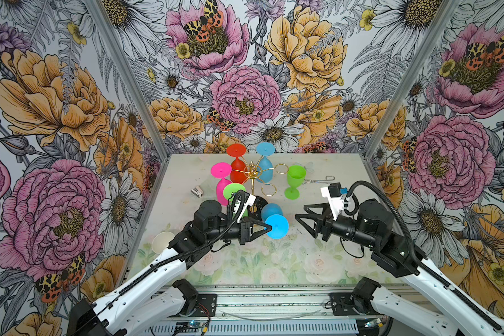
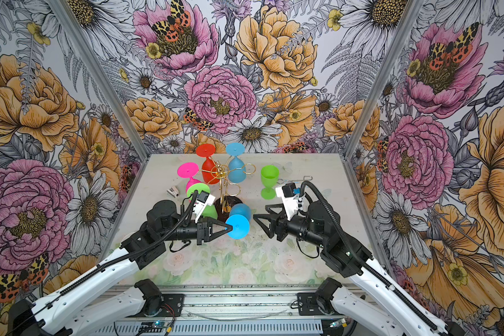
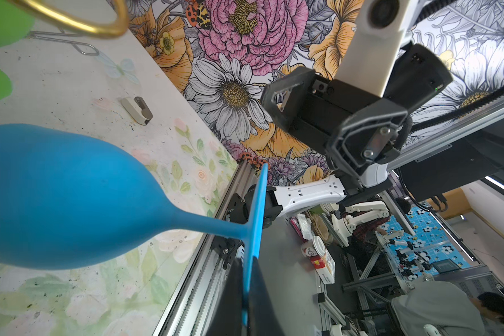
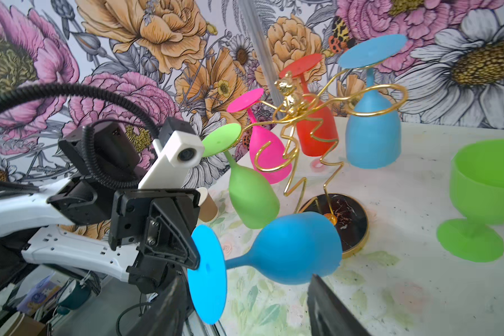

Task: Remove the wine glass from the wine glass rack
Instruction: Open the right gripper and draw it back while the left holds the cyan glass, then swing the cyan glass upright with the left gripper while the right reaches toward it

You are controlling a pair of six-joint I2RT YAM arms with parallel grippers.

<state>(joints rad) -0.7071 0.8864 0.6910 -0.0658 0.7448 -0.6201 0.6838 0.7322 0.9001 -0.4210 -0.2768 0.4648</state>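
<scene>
My left gripper (image 1: 266,227) (image 2: 229,228) (image 3: 249,261) is shut on the rim of the foot of a blue wine glass (image 1: 276,226) (image 2: 238,226) (image 3: 56,197) (image 4: 294,247). The glass lies sideways in the air, free of the wire arms, its bowl pointing at the rack's black base (image 4: 344,215). The gold wine glass rack (image 1: 252,174) (image 2: 220,177) (image 4: 291,107) stands behind it, with several coloured glasses hanging upside down from its loops. My right gripper (image 1: 300,212) (image 2: 260,211) (image 4: 246,279) is open, just right of the blue glass and not touching it.
A green glass (image 1: 296,177) (image 4: 489,186) stands upright on the table to the right of the rack. Metal tongs (image 1: 317,181) lie behind my right arm. A small white clip (image 1: 197,192) lies left of the rack. A paper cup (image 1: 162,241) sits at the table's left edge.
</scene>
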